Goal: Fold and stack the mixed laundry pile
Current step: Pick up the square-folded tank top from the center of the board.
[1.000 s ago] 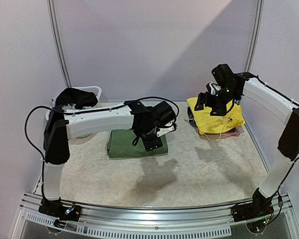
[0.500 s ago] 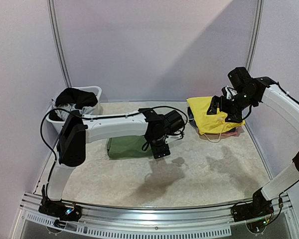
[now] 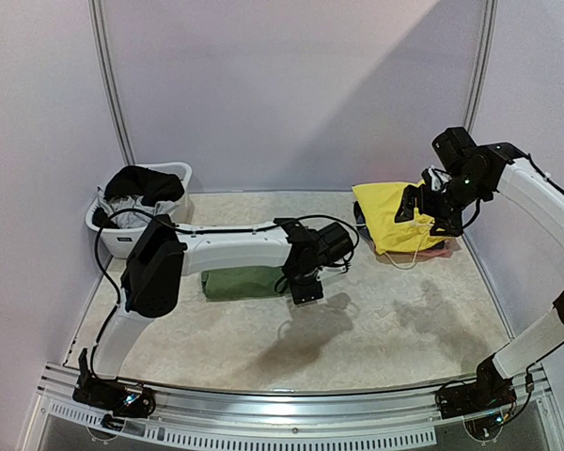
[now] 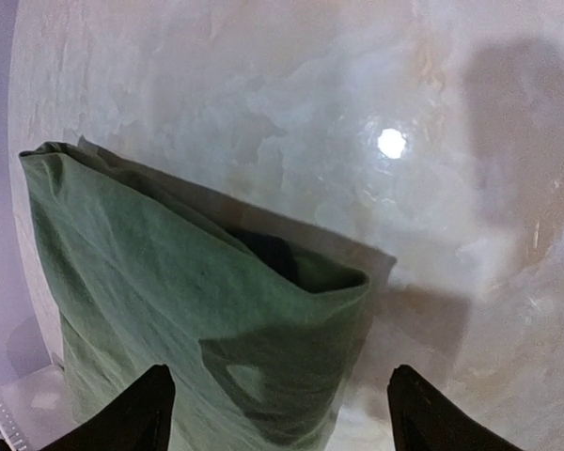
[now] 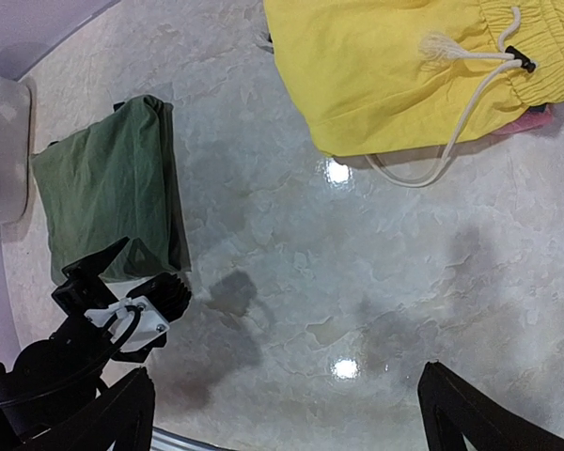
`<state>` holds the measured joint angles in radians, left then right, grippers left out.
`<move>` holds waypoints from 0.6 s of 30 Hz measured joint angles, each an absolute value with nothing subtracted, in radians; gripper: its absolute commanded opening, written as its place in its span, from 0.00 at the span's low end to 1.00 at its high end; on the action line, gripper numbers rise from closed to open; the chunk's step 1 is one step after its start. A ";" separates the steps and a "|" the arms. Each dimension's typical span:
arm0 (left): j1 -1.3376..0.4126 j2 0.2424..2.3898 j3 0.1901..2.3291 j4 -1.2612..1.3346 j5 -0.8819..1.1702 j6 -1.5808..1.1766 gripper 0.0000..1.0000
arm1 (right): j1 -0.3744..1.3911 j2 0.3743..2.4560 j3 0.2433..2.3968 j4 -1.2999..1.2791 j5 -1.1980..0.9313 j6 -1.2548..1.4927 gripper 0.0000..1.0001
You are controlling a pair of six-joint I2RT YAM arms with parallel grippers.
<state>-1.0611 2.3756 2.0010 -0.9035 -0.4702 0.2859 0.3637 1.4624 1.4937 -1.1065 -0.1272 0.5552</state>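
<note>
Folded olive-green garment point(image 3: 237, 282) lies flat on the table point(image 3: 395, 329), left of centre, as a tidy rectangle. The left wrist view shows its corner up close, with layered edges and a dark gap between the layers. The left gripper point(image 4: 280, 418) hangs directly over the right near corner of the fold, pointing down. Its fingers are spread wide with nothing clamped between them. One fingertip is over green cloth, the other over bare table. It looks clear of the fabric, and its shadow falls on the table just beside the fold. The left arm point(image 3: 226, 249) stretches across above the far edge of the garment.

The yellow garment point(image 3: 390, 221) is at the far right of the table, folded, with its waistband to the right. The white drawstring point(image 5: 440, 44) trails off its near edge in a loop onto the table. It sits on a pink piece point(image 5: 543, 117), of which only one edge shows. The right gripper point(image 5: 296, 413) hangs high above the table, on the right side of the yellow garment in the top view. Its fingers are fully apart and empty, well clear of the cloth.

The white tub point(image 3: 113, 240) sits in the far left corner, well apart from both grippers. A black piece point(image 3: 143, 181) is draped over its top, with grey-white fabric point(image 3: 122, 209) under that.
</note>
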 measured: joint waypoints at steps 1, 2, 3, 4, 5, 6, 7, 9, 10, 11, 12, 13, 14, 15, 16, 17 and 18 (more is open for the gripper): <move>-1.061 2.376 1.999 -0.897 -0.472 0.289 0.74 | 0.364 1.463 1.498 -1.110 -0.127 0.555 0.99; -1.061 2.376 1.996 -0.890 -0.476 0.292 0.69 | 0.364 1.463 1.501 -1.111 -0.128 0.555 0.99; -1.061 2.378 1.996 -0.883 -0.481 0.298 0.66 | 0.364 1.464 1.504 -1.115 -0.127 0.554 0.99; -1.061 2.381 1.996 -0.875 -0.484 0.300 0.64 | 0.364 1.464 1.505 -1.118 -0.127 0.554 0.99; -1.061 2.387 1.996 -0.867 -0.488 0.307 0.64 | 0.364 1.465 1.506 -1.121 -0.127 0.553 0.99; -1.061 2.395 1.996 -0.861 -0.493 0.309 0.64 | 0.364 1.467 1.507 -1.122 -0.127 0.552 0.99; -1.061 2.405 1.996 -0.856 -0.500 0.311 0.64 | 0.364 1.468 1.507 -1.126 -0.127 0.552 0.99; -1.061 2.428 1.997 -0.850 -0.512 0.316 0.66 | 0.364 1.473 1.507 -1.133 -0.127 0.552 0.99; -1.064 2.429 1.997 -0.844 -0.519 0.318 0.68 | 0.364 1.475 1.507 -1.137 -0.127 0.552 0.99; -1.064 2.429 1.997 -0.840 -0.525 0.320 0.70 | 0.364 1.476 1.506 -1.141 -0.127 0.552 0.99; -1.065 2.429 1.997 -0.839 -0.525 0.323 0.71 | 0.364 1.476 1.506 -1.143 -0.126 0.552 0.99; -1.065 2.430 1.997 -0.835 -0.527 0.323 0.71 | 0.364 1.476 1.506 -1.147 -0.126 0.552 0.99; -1.065 2.429 1.997 -0.834 -0.528 0.325 0.69 | 0.364 1.476 1.507 -1.148 -0.125 0.552 0.99; -1.065 2.429 1.997 -0.831 -0.530 0.326 0.64 | 0.364 1.476 1.506 -1.150 -0.125 0.552 0.99; -1.065 2.430 1.997 -0.828 -0.531 0.324 0.54 | 0.364 1.476 1.506 -1.151 -0.125 0.552 0.99; -1.065 2.430 1.996 -0.826 -0.532 0.324 0.46 | 0.364 1.476 1.506 -1.152 -0.125 0.552 0.99; -1.065 2.431 1.996 -0.823 -0.532 0.324 0.36 | 0.364 1.475 1.506 -1.152 -0.125 0.552 0.99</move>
<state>-1.0649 2.4313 1.9957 -0.8234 -0.5320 0.3241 0.3637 1.4754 1.5059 -1.1522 -0.1249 0.5518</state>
